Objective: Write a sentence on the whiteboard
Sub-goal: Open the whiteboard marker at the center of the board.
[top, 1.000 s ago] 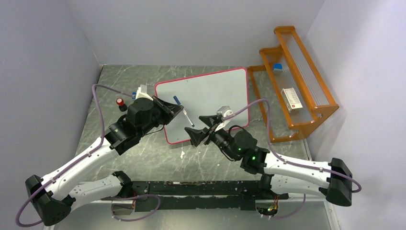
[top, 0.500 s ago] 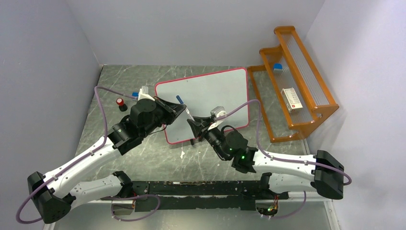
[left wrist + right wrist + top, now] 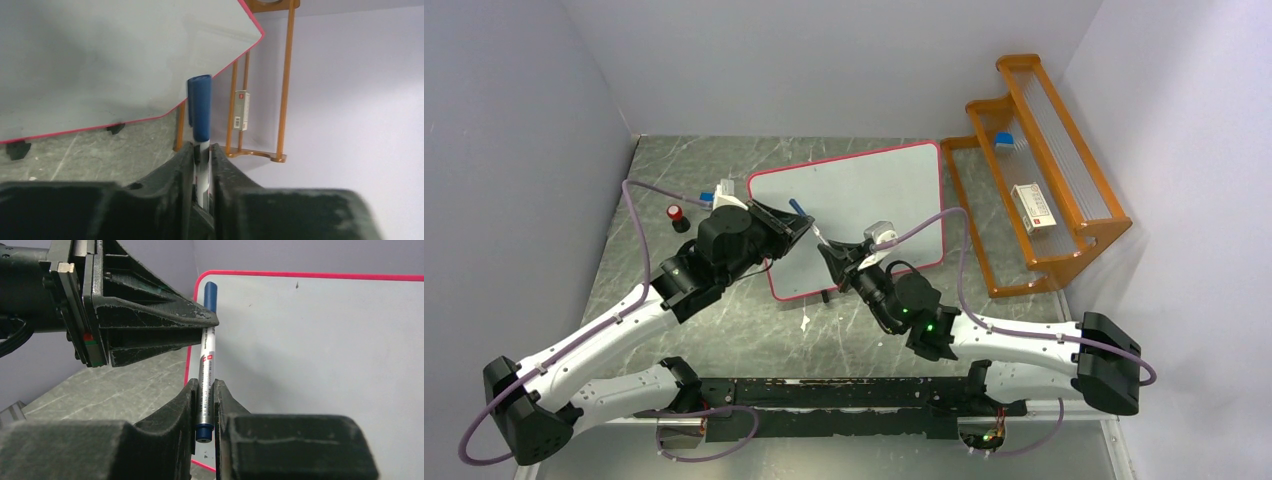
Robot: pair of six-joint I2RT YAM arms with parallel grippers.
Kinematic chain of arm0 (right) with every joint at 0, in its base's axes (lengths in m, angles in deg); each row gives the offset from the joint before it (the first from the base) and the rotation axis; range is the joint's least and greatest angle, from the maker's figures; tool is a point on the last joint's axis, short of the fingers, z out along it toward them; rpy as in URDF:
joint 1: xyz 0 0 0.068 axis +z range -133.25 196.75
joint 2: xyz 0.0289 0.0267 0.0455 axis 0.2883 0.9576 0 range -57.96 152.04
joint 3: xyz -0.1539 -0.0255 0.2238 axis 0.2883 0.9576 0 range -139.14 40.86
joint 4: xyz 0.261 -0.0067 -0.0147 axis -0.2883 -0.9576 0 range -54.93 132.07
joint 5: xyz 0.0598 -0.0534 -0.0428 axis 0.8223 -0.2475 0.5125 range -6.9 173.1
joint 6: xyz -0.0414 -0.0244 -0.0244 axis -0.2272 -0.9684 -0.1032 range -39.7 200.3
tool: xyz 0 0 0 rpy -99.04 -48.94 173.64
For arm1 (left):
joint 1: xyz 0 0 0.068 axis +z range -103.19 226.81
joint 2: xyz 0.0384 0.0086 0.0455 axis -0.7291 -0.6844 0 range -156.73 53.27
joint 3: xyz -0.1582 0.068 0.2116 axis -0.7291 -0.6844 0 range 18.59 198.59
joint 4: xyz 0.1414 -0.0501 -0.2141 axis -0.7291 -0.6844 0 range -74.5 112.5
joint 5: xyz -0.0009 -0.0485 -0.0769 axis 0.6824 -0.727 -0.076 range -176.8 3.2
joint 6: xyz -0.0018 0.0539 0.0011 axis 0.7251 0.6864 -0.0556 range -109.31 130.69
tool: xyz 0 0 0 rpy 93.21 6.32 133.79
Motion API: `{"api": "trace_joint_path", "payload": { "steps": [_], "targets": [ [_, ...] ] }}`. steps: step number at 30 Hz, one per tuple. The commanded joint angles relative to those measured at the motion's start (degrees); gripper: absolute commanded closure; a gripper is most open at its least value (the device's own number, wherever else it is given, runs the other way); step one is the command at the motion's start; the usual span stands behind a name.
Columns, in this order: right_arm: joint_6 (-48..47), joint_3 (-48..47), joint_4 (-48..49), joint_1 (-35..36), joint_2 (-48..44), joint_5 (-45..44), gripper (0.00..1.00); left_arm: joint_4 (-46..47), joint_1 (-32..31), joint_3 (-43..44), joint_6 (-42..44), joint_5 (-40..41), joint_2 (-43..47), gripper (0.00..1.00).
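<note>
Rack [image 3: 987,104] first: it is sitting well off to the right gripper's [image 3: 205,390] right, carrying one white box [image 3: 1033,207] on a lower step and one small blue item [image 3: 1004,141] higher up. Counting now: one rack, one box, one blue item, one marker [image 3: 208,347], one board [image 3: 874,200], one red-capped thing [image 3: 675,212], two grippers. The left gripper [image 3: 201,150] is letting go of the marker just below its blue cap, fingers loosening on the barrel. The right gripper is clamping the same marker at its other end, so both have it between their fingers at once, nose to nose. The board is standing up on the table [image 3: 724,320], beyond both grippers, its left part behind the marker. Whether the marker is touching the board, I cannot tell. The red-capped thing is standing just left of the left gripper.
</note>
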Motion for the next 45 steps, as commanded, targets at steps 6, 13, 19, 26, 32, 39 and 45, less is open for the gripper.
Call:
{"api": "trace_joint_path", "payload": {
  "steps": [6, 13, 19, 26, 32, 39, 45],
  "targets": [
    [0.21, -4.94, -14.04, -0.94, -5.31, 7.83, 1.0, -1.94, -0.61, 4.22, 20.29, 2.23, -0.38, 0.56],
    [2.55, -10.17, -35.02, -8.6, -11.7, 17.85, 1.0, -2.65, -0.52, 10.0, 45.85, -0.36, -0.71, 0.45],
    [1.04, -14.76, -48.74, -18.99, -13.67, 32.89, 1.0, -1.53, -0.49, 9.56, 67.04, -5.75, 1.2, 0.42],
    [-3.39, -18.92, -59.76, -23.29, -14.78, 42.02, 1.0, -7.83, -0.51, 10.14, 92.23, -18.33, 1.78, 0.41],
    [-6.84, -21.5, -66.22, -23.38, -16.7, 44.09, 1.0, -10.46, -0.45, 9.02, 104.42, -29.8, 2.14, 0.14],
    [-9.46, -23.33, -69.98, -23.38, -18.13, 48.57, 1.0, -9.51, -0.49, 5.41, 116.57, -43.98, 2.47, 0.16],
    [-9.98, -23.11, -69.35, -23.38, -19.26, 51.16, 1.0, -10.27, -0.51, 6.44, 118.76, -48.41, -1.68, 0.24]
  ]
}}
